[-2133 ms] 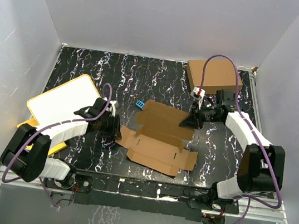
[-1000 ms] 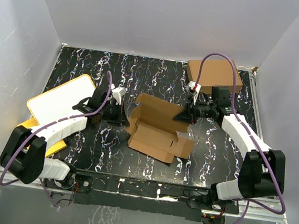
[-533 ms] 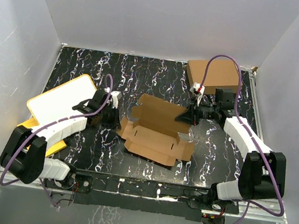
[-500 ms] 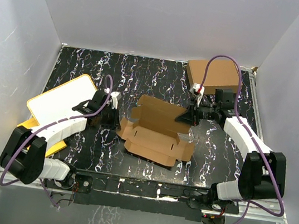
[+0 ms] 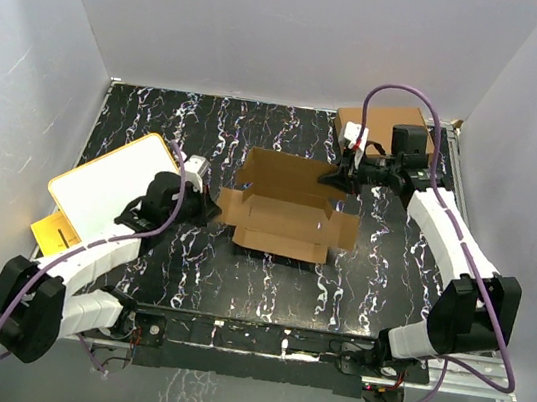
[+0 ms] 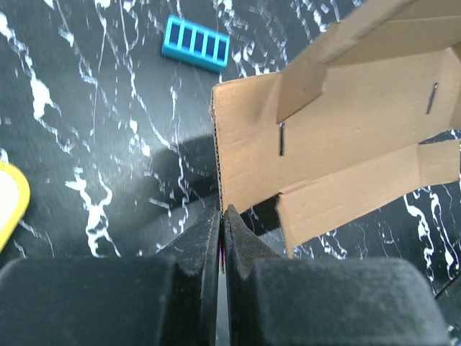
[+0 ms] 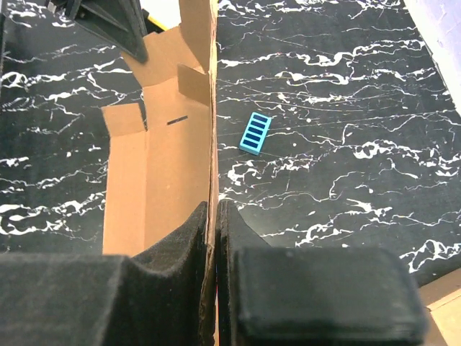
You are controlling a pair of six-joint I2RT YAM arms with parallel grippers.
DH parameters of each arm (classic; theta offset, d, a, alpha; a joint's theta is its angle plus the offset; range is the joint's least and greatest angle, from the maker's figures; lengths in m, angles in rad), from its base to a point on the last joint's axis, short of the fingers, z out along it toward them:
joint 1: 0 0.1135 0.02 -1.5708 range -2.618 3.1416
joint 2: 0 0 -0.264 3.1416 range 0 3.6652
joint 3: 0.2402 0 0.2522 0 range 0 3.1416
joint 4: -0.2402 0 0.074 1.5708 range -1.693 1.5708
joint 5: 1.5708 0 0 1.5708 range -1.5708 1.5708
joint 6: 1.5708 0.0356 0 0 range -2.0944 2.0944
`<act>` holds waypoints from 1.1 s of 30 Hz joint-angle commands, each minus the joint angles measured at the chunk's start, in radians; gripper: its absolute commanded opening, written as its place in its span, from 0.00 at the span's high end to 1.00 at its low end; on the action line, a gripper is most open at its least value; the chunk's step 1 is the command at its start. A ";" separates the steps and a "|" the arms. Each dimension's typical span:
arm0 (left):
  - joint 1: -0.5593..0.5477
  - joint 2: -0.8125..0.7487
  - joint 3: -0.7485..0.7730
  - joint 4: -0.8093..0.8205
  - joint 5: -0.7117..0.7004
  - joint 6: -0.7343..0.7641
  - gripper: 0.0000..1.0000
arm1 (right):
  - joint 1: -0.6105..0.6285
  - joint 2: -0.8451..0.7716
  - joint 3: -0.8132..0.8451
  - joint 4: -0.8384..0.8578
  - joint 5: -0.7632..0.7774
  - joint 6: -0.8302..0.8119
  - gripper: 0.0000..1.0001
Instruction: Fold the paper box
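The paper box [image 5: 287, 212] is a brown die-cut cardboard sheet in the middle of the black marbled table, partly folded, with its back panel standing up and flaps spread at both ends. My left gripper [image 5: 213, 209] is shut on the box's left flap; in the left wrist view the flap's edge runs down between the shut fingers [image 6: 222, 213], with the paper box [image 6: 338, 137] spreading to the right. My right gripper [image 5: 338, 178] is shut on the raised panel's right end. The right wrist view shows that gripper [image 7: 216, 205] pinching the thin edge of the paper box [image 7: 162, 158].
A larger ready-made brown box [image 5: 386, 126] sits at the far right, behind the right arm. A white board with a yellow rim [image 5: 109, 187] lies at the left, beside the left arm. A small blue slotted piece [image 6: 196, 43] [image 7: 255, 132] lies on the table beyond the box.
The box has shifted toward the far side and its back panel now stands more upright. The right gripper moved up and back with the panel. The left gripper followed, now holding the left flap.
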 commanded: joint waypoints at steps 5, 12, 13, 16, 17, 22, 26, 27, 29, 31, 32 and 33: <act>-0.004 -0.016 -0.115 0.346 -0.013 0.145 1.00 | -0.007 0.076 0.056 -0.060 -0.076 -0.048 0.92; -0.023 -0.042 -0.178 0.398 -0.049 0.179 1.00 | -0.060 0.202 0.054 -0.110 -0.244 0.173 0.92; -0.027 -0.042 -0.180 0.396 -0.052 0.183 1.00 | -0.065 0.217 0.055 -0.109 -0.257 0.198 0.92; -0.037 -0.050 -0.186 0.393 -0.067 0.194 1.00 | -0.079 0.262 0.053 -0.120 -0.294 0.241 0.92; -0.041 -0.054 -0.191 0.395 -0.072 0.196 1.00 | -0.082 0.274 0.051 -0.126 -0.300 0.249 0.92; -0.061 -0.073 -0.214 0.401 -0.089 0.207 1.00 | -0.083 0.300 0.016 -0.126 -0.308 0.289 0.92; -0.081 -0.112 -0.249 0.405 -0.111 0.218 1.00 | -0.087 0.327 -0.014 -0.127 -0.325 0.299 0.92; -0.089 -0.123 -0.259 0.405 -0.120 0.224 1.00 | -0.088 0.332 -0.020 -0.128 -0.334 0.300 0.92; -0.107 -0.145 -0.277 0.405 -0.140 0.235 1.00 | -0.094 0.336 -0.031 -0.129 -0.349 0.304 0.92; -0.127 -0.168 -0.296 0.402 -0.160 0.246 1.00 | -0.097 0.338 -0.044 -0.129 -0.356 0.304 0.92; -0.135 -0.176 -0.304 0.397 -0.171 0.247 1.00 | -0.097 0.340 -0.052 -0.130 -0.360 0.304 0.92; -0.143 -0.183 -0.312 0.396 -0.179 0.246 1.00 | -0.097 0.341 -0.062 -0.130 -0.365 0.303 0.92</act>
